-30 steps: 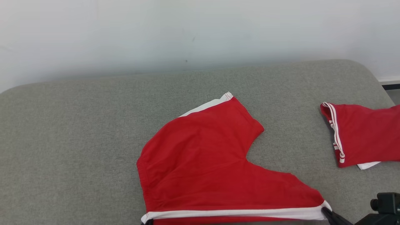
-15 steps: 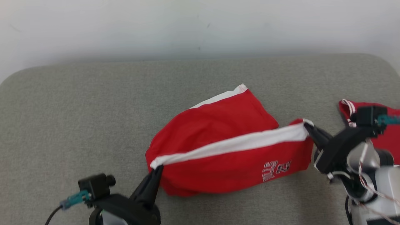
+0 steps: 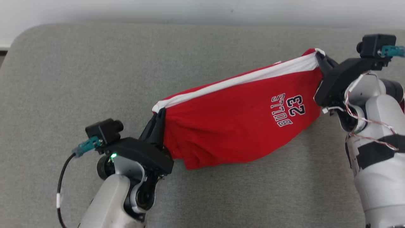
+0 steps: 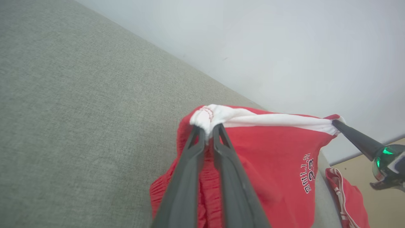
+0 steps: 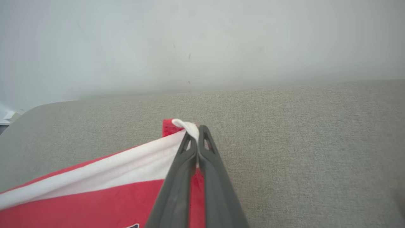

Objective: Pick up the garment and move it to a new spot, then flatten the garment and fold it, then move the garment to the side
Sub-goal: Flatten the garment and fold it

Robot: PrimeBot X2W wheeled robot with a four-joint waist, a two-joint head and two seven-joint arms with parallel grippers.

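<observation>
The garment [image 3: 234, 123] is a pair of red shorts with a white side stripe and a "BULLS 23" print. It hangs stretched between my two grippers above the grey cushion [image 3: 79, 72], its lower part sagging onto the surface. My left gripper [image 3: 159, 114] is shut on the bunched white corner at the left end; the left wrist view shows that pinch [image 4: 207, 125]. At the right end, my right gripper [image 3: 319, 56] is shut on the other white corner, also seen in the right wrist view [image 5: 196, 130].
The grey cushion [image 5: 300, 133] ends at a white wall [image 5: 202, 41] behind. A second red garment with white trim [image 4: 349, 202] lies at the cushion's right end, beyond my right arm. Bare cushion stretches to the left and in front of the shorts.
Both grippers have lifted the stripe edge off the cushion and carried it up and back, turning the shorts so the print faces me. The head camera has tilted down.
</observation>
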